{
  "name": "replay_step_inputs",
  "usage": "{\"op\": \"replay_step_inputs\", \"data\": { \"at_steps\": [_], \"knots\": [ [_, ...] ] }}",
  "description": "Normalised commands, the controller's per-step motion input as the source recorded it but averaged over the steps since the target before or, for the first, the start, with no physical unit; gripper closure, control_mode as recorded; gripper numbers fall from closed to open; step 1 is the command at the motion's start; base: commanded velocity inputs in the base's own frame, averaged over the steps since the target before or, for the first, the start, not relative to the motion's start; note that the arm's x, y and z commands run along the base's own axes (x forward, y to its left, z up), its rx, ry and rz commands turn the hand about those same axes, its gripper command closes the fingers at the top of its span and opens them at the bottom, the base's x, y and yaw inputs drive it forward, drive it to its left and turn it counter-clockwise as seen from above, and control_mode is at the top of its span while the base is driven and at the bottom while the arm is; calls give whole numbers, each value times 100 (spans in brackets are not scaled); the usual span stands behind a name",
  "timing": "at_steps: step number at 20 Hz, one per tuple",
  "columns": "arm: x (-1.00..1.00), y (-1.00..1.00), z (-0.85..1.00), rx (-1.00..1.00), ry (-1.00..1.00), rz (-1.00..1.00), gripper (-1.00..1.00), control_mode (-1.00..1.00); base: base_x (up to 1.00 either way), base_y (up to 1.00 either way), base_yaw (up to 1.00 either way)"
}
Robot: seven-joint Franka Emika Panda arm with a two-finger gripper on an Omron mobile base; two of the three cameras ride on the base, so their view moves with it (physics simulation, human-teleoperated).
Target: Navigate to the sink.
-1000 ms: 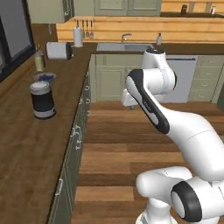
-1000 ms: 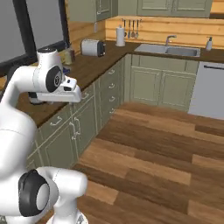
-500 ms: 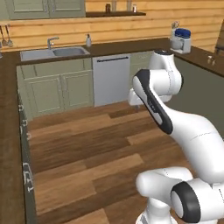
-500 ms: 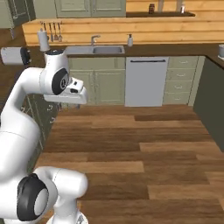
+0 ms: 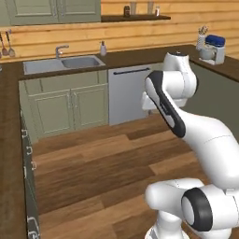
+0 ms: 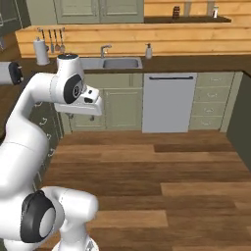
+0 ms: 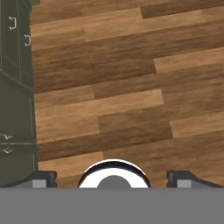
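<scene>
We face sink [image 5: 63, 64] in far worktop [image 5: 135, 57], faucet [image 6: 104, 49] behind basin, dishwasher [image 6: 168, 102] to its right, our end effector [image 7: 113, 178] open, empty, over wood floor [image 7: 131, 100]

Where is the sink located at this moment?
The sink is set in the counter along the far wall, upper left in the left base view and top centre in the right base view, between the soap bottle and hanging utensils.
</scene>
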Motion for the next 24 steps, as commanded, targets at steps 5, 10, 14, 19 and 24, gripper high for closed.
{"op": "replay_step_inputs", "data": {
  "at_steps": [5,10,14,19,24],
  "knots": [
    [0,0,0,0,0,0,-100,100,100,-13,25],
    [0,0,0,0,0,0,-100,100,100,-29,21],
    [0,0,0,0,0,0,-100,100,100,-29,18],
    [0,0,0,0,0,0,-100,100,100,-52,18],
    [0,0,0,0,0,0,-100,100,100,-33,14]
  ]
}}
